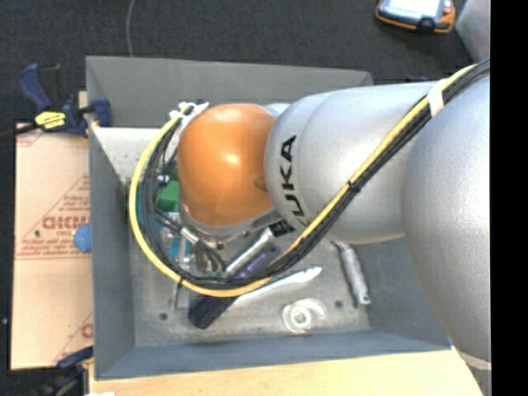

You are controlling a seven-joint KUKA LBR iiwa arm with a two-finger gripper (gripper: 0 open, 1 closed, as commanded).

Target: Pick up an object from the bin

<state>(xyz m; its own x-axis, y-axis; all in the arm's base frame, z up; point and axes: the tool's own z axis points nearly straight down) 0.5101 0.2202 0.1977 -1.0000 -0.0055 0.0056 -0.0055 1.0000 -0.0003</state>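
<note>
My gripper (200,247) reaches down into the left half of the bin, largely hidden under the arm's orange cover. A green block (169,195) lies just to its left, partly covered. Right beside it on the other side lies a dark pen-like stick (250,258). Below it a long tool with a dark blue handle and a white tip (272,285) lies slantwise on the bin floor. Nothing is seen held.
A clear ring-shaped roll (302,315) rests near the bin's front wall. A grey metal cylinder (353,272) lies at the right. The big grey arm and its yellow cable cover the bin's middle and right.
</note>
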